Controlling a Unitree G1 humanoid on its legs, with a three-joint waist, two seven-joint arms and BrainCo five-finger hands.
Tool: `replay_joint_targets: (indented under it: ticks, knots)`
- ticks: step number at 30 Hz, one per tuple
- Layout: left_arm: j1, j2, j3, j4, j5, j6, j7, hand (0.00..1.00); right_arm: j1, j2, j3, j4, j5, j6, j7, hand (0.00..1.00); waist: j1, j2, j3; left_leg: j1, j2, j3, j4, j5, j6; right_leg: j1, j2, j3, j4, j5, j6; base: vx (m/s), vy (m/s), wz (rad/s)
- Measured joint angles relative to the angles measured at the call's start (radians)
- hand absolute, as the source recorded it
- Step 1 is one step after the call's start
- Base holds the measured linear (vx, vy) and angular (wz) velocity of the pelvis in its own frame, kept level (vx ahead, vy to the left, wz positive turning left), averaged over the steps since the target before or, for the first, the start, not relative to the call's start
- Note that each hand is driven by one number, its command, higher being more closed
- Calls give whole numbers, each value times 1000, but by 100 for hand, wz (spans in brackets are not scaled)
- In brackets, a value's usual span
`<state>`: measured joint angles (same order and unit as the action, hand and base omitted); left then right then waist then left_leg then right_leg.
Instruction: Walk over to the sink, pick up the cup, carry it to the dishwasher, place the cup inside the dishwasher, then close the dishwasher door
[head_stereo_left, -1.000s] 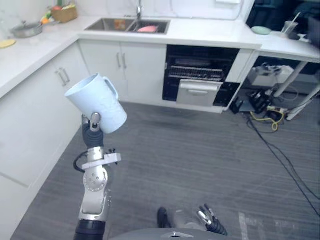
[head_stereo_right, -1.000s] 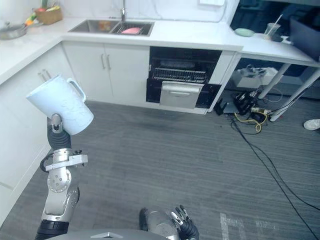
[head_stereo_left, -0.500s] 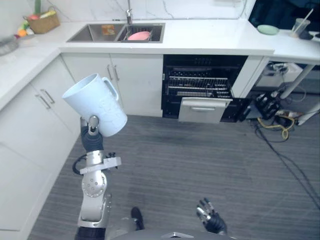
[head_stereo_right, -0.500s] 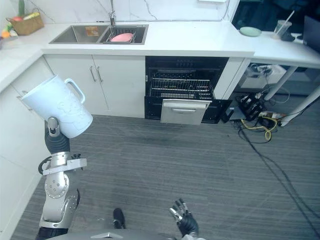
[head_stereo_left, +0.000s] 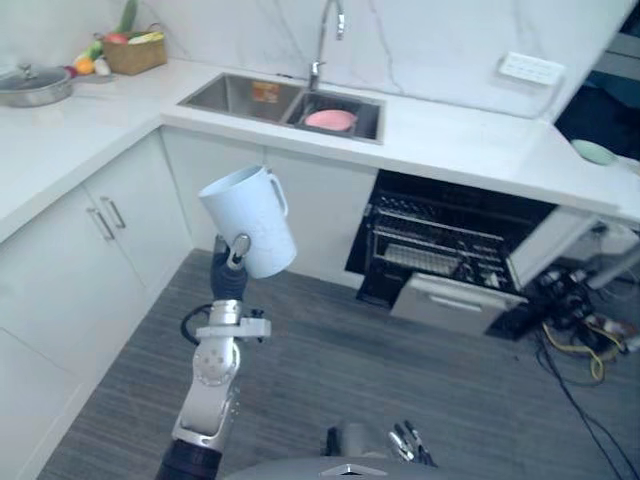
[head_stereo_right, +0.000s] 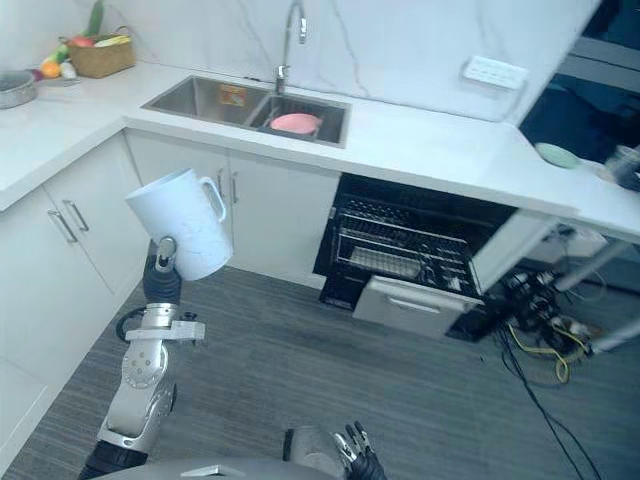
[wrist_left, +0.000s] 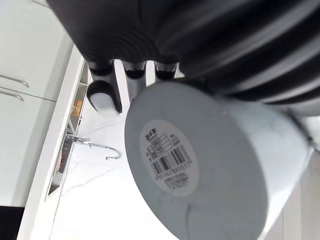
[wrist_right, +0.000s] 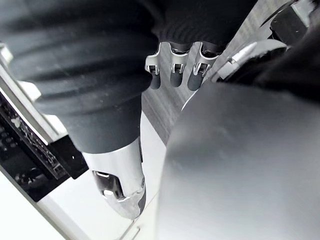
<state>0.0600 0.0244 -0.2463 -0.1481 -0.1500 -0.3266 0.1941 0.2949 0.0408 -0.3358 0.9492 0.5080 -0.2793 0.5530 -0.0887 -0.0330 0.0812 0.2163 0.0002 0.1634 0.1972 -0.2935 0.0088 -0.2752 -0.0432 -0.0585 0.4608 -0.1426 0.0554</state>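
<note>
One white countertop (head_stereo_left: 450, 150), grey floor (head_stereo_left: 330, 360) — cup (head_stereo_left: 250, 220) held

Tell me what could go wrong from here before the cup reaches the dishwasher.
1. The cup sits tilted, gripped low near its base by the left hand; a jolt while walking might tip it out.
2. The dishwasher has a lower panel jutting over the floor; a close approach could bump it.
3. Cables lie on the floor beside the dishwasher, a possible trip hazard.
</note>
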Motion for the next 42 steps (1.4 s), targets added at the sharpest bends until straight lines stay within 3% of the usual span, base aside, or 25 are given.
replay_joint_targets:
  ticks: [1,6,10,14,15,16,18,19,21,24,26,27,29,30,31,32,35,36,38,39,41,42]
  knots:
    - [39,-27,9,13,-25,-68,-47,100,75,-22,80,-72,55,43,-21,0,29,14,-34,-37,97,34,150,-119,-39,95,65,-8,-139,133,-53,84,-20,22]
    - [40,-27,11,13,-25,-68,-47,100,77,-22,78,-71,55,43,-21,0,28,18,-34,-42,97,43,145,-118,-39,86,66,-7,-145,133,-52,0,0,-3]
    - [48,-26,28,16,-48,-102,-46,100,84,-23,76,-71,52,41,-17,0,29,16,-47,-42,107,90,74,-90,-54,63,57,-62,-179,134,-65,16,-3,-26]
    - [56,-25,40,77,-71,-129,-46,100,96,-28,57,-73,53,33,4,0,23,44,-47,1,155,135,38,-99,-98,60,113,-71,-144,90,-67,162,-81,-27]
    - [64,-17,60,99,-86,-133,-43,100,96,-31,57,-78,54,23,6,0,20,36,-40,-50,198,170,249,-117,-136,58,118,-65,-66,8,-92,227,-120,-23]
    - [75,-15,64,102,-89,-133,-43,100,96,-33,56,-81,54,18,6,0,18,35,-40,-100,224,171,377,-101,-134,65,119,-63,-55,-9,-98,275,-160,-15]
    - [89,-18,69,101,-97,-135,-45,100,102,-40,55,-98,55,7,2,0,17,44,-38,-193,270,159,581,-35,-72,82,127,-59,-55,-26,-108,182,-85,-12]
    - [102,-16,76,109,-111,-148,-48,100,92,-64,47,-107,59,-23,2,0,27,47,-25,-293,298,113,752,-38,-43,123,134,-35,-74,-40,-132,280,-33,-29]
    - [100,-7,91,151,-113,-156,-56,100,45,-88,5,-82,94,-55,1,0,26,67,-14,-340,257,79,649,-103,-44,178,128,-7,-126,-37,-132,364,4,-42]
    - [118,14,110,169,-121,-157,-69,100,-10,-108,-12,-78,137,-104,2,0,29,45,-1,-349,138,-10,302,-81,-46,275,91,72,-225,-21,-113,307,84,-58]
    - [161,14,125,127,-119,-156,-68,100,-33,-119,-9,-148,166,-134,-7,0,32,28,7,-398,58,-189,96,49,-58,324,63,151,-287,-26,-91,330,191,-83]
    - [181,14,127,109,-119,-156,-66,100,-33,-121,-5,-178,170,-139,-16,0,33,29,7,-413,55,-236,59,83,-67,330,63,177,-293,-31,-83,378,255,-114]
    - [247,13,125,83,-99,-156,-61,100,-31,-131,18,-283,175,-151,-48,0,50,29,8,-400,68,-297,32,204,-132,362,63,287,-276,-83,-47,368,292,-145]
    - [258,13,122,83,-98,-156,-61,100,-27,-127,19,-312,175,-155,-60,0,55,26,8,-386,60,-292,52,235,-121,367,60,318,-260,-99,-34,392,371,-142]
    - [266,24,125,82,-97,-156,-57,100,-32,-102,24,-355,180,-168,-83,0,44,16,10,-389,48,-244,140,187,-90,382,36,355,-240,-119,-16,363,389,-114]
    - [264,36,125,78,-97,-159,-57,100,-26,-82,24,-401,202,-179,-90,0,29,-12,10,-399,48,-202,221,128,-63,384,21,362,-222,-125,-5,332,381,-101]
    - [240,51,108,79,-96,-160,-71,100,-12,-38,-14,-507,299,-220,-96,0,7,-29,13,-388,45,-132,268,57,-30,371,-2,372,-186,-127,-3,256,309,-89]
    - [216,57,96,79,-83,-161,-74,100,-8,-5,-34,-574,348,-263,-88,0,3,-39,21,-309,41,-50,211,44,-12,303,-22,312,-37,-123,18,241,255,-115]
    - [214,57,85,79,-74,-161,-74,100,-14,1,-28,-624,351,-287,-73,0,3,-32,29,-203,39,34,133,48,0,254,-64,178,107,-113,43,172,187,-140]
    - [207,56,78,78,-42,-161,-67,100,-12,0,-25,-649,337,-300,-71,0,-1,-19,29,-135,37,90,76,52,7,224,-107,42,182,-122,27,93,144,-124]
    - [194,58,77,75,-9,-161,-53,100,-10,-1,3,-687,288,-311,-77,0,-14,1,19,-89,46,157,26,52,8,193,-127,-114,186,-128,11,112,162,-113]
    - [190,64,78,60,1,-161,-41,100,-7,0,38,-735,261,-310,-81,0,-21,-5,15,-78,45,199,18,52,7,175,-123,-198,113,-92,-5,166,109,-114]
